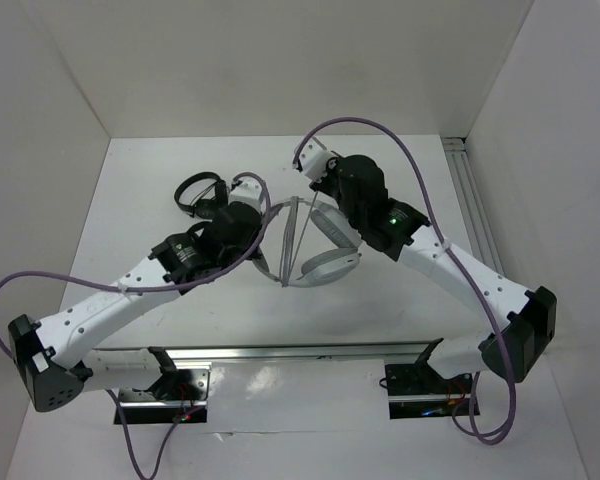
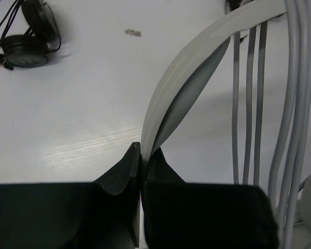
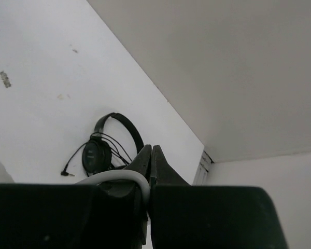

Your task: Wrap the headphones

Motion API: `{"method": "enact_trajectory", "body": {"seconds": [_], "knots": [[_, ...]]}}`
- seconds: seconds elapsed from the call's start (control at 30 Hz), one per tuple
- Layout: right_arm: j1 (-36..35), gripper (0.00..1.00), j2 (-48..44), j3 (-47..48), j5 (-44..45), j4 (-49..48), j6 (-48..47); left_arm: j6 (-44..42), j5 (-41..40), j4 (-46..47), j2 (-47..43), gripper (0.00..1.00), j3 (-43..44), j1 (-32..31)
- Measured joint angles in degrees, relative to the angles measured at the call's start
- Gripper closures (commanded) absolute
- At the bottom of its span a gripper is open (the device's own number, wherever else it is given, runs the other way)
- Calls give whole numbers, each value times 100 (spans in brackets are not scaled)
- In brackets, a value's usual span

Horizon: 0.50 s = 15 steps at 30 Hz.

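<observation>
the white table [image 1: 140, 205] is carrying only the black headphones. the headphones [image 1: 325, 262], light grey, are being held in the air over mid-table between the two arms, raised off the table rather than lying flat, judged so that the cable can pass around them. the left gripper [image 2: 143, 162] is clamping shut on the wide headband [image 2: 186, 78], apparently serving as the anchor. several runs of thin grey cable [image 2: 248, 104] are hanging beside the band, taut and roughly parallel, suggesting the winding is partly done. the right gripper [image 3: 150, 162], raised on the far side of the headphones, is pinching closed on a bend of that cable, evidently to lead the next turn. black headphones [image 3: 104, 148] are lying well apart at the far left, taking no part. no brand, label or writing is showing legibly; a small mark [image 2: 132, 32] on the table is too small to read.
</observation>
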<state>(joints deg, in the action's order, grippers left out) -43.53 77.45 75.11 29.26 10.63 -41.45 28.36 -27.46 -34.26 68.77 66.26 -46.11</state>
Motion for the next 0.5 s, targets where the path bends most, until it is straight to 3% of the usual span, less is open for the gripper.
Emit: {"method": "enact_trajectory", "body": {"seconds": [0.2, 0.5], "knots": [[522, 100, 42, 70, -1279, 76, 170, -201, -304, -7, -81, 100, 496, -684], [1305, 100, 48, 138, -3899, 55, 1178, -507, -640, -1080, -216, 100, 1735, -896]]}}
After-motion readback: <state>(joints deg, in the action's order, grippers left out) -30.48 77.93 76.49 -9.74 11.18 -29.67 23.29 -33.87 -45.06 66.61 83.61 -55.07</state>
